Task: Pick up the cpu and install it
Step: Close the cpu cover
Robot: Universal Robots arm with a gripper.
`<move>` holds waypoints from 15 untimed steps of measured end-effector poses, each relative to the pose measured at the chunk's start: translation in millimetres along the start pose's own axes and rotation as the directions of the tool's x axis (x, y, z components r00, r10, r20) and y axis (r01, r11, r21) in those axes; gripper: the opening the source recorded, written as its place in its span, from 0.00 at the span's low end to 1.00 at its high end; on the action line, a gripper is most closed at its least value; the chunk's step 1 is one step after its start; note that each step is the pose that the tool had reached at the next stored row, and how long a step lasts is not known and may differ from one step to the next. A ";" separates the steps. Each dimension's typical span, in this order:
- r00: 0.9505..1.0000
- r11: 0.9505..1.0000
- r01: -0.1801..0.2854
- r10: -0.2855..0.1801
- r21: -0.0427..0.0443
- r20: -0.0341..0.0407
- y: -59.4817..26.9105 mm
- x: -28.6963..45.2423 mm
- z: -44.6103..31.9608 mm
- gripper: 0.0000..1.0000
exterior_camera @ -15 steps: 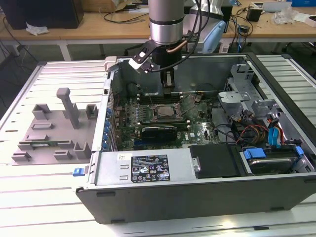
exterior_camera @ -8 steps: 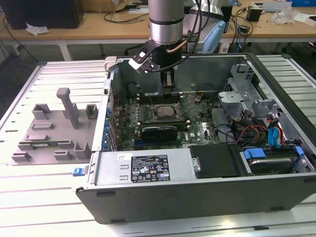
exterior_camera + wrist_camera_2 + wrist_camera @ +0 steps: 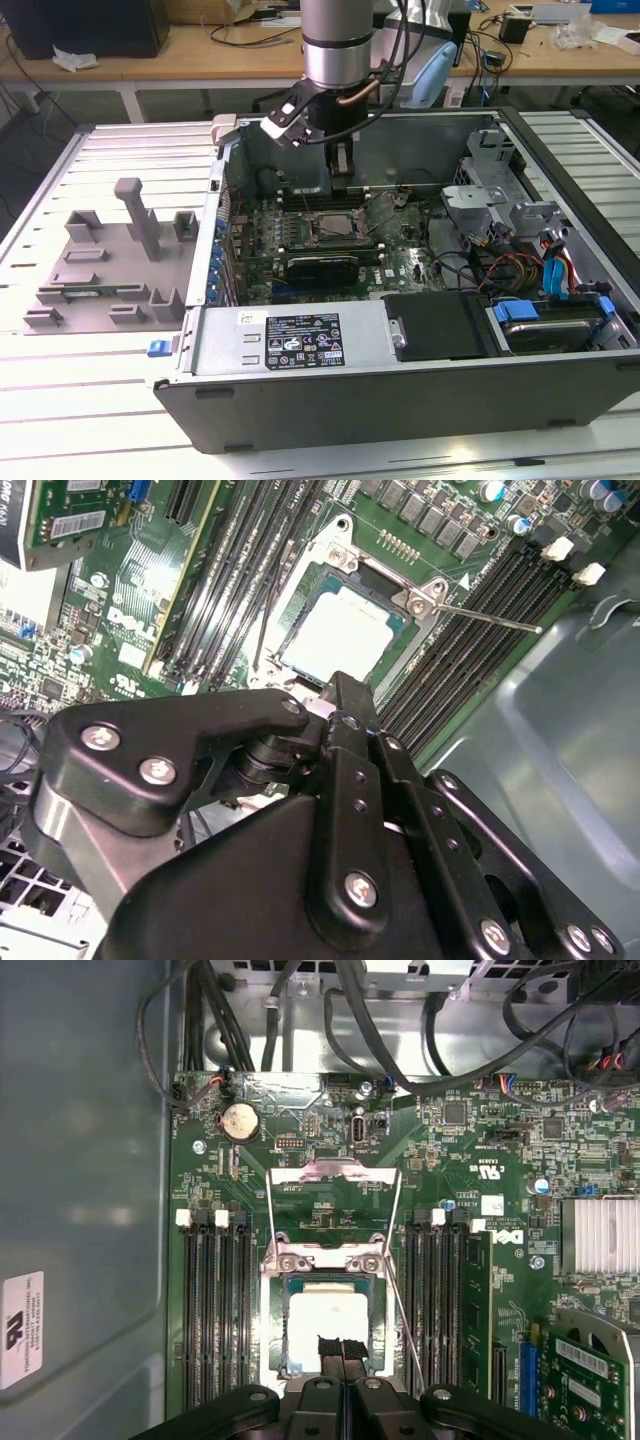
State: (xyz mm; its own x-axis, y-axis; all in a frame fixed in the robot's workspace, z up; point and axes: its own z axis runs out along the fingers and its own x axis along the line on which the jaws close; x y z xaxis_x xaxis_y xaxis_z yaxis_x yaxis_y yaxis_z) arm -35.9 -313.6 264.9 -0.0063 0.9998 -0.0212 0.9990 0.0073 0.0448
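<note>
The cpu (image 3: 335, 630) is a pale silvery square lying flat inside the open metal-framed socket (image 3: 285, 1260) on the green motherboard. It is also visible as the cpu (image 3: 320, 1315) in the first wrist view. The socket's load plate (image 3: 335, 1175) is flipped up. My gripper (image 3: 341, 1348) hangs just above the chip's near edge, with its black fingertips pressed together and nothing between them. In the exterior view my gripper (image 3: 343, 180) points straight down inside the open computer case, above the socket (image 3: 335, 225).
A thin socket lever (image 3: 490, 620) sticks out beside the socket. Memory slots (image 3: 215, 1310) flank it on both sides. A black expansion card (image 3: 320, 268) lies in front, and drive bays with cables (image 3: 540, 260) are on the exterior view's right. A grey fixture tray (image 3: 105, 265) sits on the left.
</note>
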 end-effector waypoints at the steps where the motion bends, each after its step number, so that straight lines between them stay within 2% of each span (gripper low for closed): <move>1: 1.000 1.000 0.000 0.000 0.000 0.000 0.1 0.0 -1.2 0.11; 5: 1.000 1.000 0.000 0.000 0.000 0.000 0.4 -0.1 -9.4 0.11; 8: 1.000 1.000 0.000 0.000 0.000 0.000 1.0 -0.3 -22.4 0.11; 15: 1.000 1.000 0.000 0.000 0.000 0.000 1.6 -0.3 -22.9 0.11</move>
State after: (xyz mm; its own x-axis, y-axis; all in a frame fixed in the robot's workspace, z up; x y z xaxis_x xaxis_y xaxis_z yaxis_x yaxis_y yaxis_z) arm -35.4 -313.4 287.8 -0.0062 0.9998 -0.0212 0.9990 0.0072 0.0448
